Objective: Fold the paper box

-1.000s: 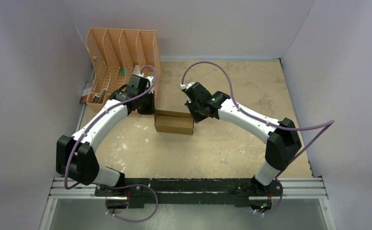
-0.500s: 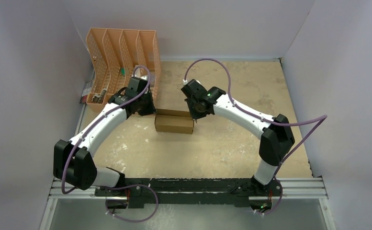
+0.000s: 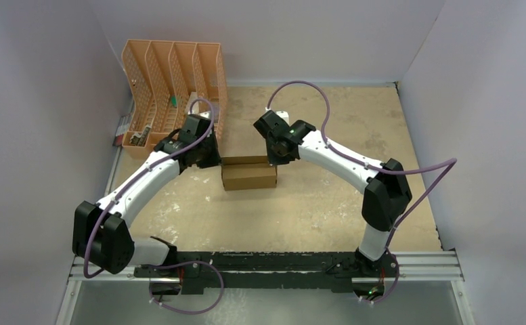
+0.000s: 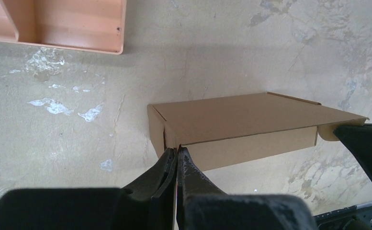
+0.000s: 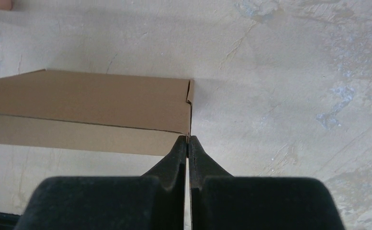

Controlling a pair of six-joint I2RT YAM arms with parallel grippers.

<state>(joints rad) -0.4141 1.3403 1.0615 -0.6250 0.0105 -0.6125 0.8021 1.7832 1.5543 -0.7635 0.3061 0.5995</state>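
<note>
From above: flanking the small flat brown cardboard box on the table with left claw and right claw. Left wrist: clenching emptily, tips touching box corner just ahead. Right wrist: clenching emptily, box ahead-left.

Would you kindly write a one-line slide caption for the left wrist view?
Closed left hand at a corner of the folded brown paper box, orange organiser beyond.

Plain brown cardboard on the paper box. Orange with lattice-pierced walls on the file organiser. Tan mottled with whitish patches across the table. Black on the left gripper and right gripper; white with black joints on the arms; purple on the cables.
</note>
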